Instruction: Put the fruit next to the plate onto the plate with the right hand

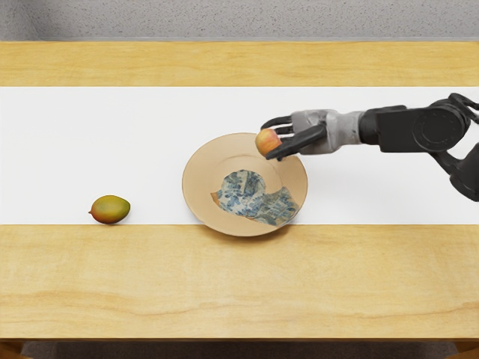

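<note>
Head view: right robot hand [303, 133] curled round peach [267, 140], above plate [196, 179] far rim. Release this near the edge and it may roll off onto worktop [224, 284].

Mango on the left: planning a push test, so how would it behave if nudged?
Probably it wobbles rather than rolls straight, since the mango is oval with a pointed end. Its smooth skin on the white runner may let it slide.

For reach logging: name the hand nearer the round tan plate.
Right. The right hand, fingers around a small red-yellow fruit, is over the round tan plate's upper-right rim; left hand unseen.
</note>
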Robot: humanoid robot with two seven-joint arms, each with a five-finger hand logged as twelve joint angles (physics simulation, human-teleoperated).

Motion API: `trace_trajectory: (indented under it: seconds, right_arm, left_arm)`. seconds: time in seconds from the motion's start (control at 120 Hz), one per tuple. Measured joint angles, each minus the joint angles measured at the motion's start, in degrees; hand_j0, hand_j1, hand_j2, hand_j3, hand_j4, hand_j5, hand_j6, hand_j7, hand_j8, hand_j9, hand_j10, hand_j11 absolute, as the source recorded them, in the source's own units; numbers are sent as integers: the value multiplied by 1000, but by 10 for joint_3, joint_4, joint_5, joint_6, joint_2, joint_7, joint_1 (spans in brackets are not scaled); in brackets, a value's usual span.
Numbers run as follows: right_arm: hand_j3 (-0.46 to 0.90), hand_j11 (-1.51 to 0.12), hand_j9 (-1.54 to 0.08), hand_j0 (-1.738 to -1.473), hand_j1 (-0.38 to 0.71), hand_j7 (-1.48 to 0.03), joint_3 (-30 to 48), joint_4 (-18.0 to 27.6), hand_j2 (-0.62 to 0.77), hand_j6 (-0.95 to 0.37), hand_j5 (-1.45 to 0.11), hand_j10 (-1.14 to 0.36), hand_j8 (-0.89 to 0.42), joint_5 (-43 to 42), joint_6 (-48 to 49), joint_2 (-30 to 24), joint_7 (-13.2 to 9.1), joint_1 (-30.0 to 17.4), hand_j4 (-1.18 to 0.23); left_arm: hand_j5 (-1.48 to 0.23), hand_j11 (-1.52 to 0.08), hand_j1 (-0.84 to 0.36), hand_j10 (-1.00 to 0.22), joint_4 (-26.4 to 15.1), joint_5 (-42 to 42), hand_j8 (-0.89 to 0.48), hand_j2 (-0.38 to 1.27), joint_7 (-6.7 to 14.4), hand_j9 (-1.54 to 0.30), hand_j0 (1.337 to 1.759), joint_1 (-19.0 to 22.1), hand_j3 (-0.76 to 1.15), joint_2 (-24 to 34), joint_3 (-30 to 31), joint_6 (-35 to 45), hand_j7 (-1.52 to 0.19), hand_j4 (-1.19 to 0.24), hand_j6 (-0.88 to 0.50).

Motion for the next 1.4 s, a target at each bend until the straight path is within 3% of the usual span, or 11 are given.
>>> trace_trajectory:
  seconds: [0.183,0.483,0.567,0.658,0.767,0.892,1.1,1.4]
  right_arm:
    - [0,-1182,-1175,-1649,289,-1134,-5,-6,158,-296,-1183,-850,-316,-4,3,38,0,1,-522]
    - [0,-1177,-1170,-1650,307,-1134,-17,-10,230,-295,-1182,-858,-322,-12,-5,44,0,-8,-521]
    - [0,-1171,-1165,-1649,292,-1134,-20,-9,175,-300,-1184,-861,-323,-36,-30,45,0,-8,-529]
    - [0,-876,-871,-1652,164,-851,-19,-7,95,-271,-885,-658,-288,-47,-44,47,0,-8,-434]
    - [0,-520,-517,-1655,-43,-506,-18,-3,55,-162,-524,-373,-119,-51,-48,50,0,-5,-259]
    - [0,-282,-282,-1656,-183,-274,-17,7,29,-86,-281,-251,-31,-52,-49,49,0,9,-141]
    - [0,-101,-102,-1657,-289,-99,-15,11,11,-30,-101,-105,35,-52,-50,44,0,20,-51]
    - [0,-23,-23,-1658,-335,-23,-14,12,2,-6,-23,-24,10,-39,-31,30,0,17,-12]
  left_arm:
    - [0,0,349,0,0,0,-1,0,0,0,1658,0,0,0,0,0,0,-1,-1]
    - [0,0,349,0,0,0,-1,0,0,0,1658,0,0,0,0,0,0,-1,-1]
    - [0,0,349,0,0,0,-1,0,0,0,1658,0,0,0,0,0,0,-1,-1]
    - [0,0,349,0,0,0,-1,0,0,0,1658,1,0,0,0,0,0,-1,-1]
    - [0,0,349,0,0,0,-1,0,0,0,1658,0,0,0,0,0,0,-1,-1]
    - [0,0,349,0,0,0,-1,0,0,0,1658,0,0,0,0,0,0,-1,-1]
    - [0,0,349,0,0,0,-1,0,0,0,1658,0,0,0,0,0,0,-1,-1]
    - [0,0,349,-1,0,0,-1,0,0,0,1658,0,0,0,0,0,0,-1,-1]
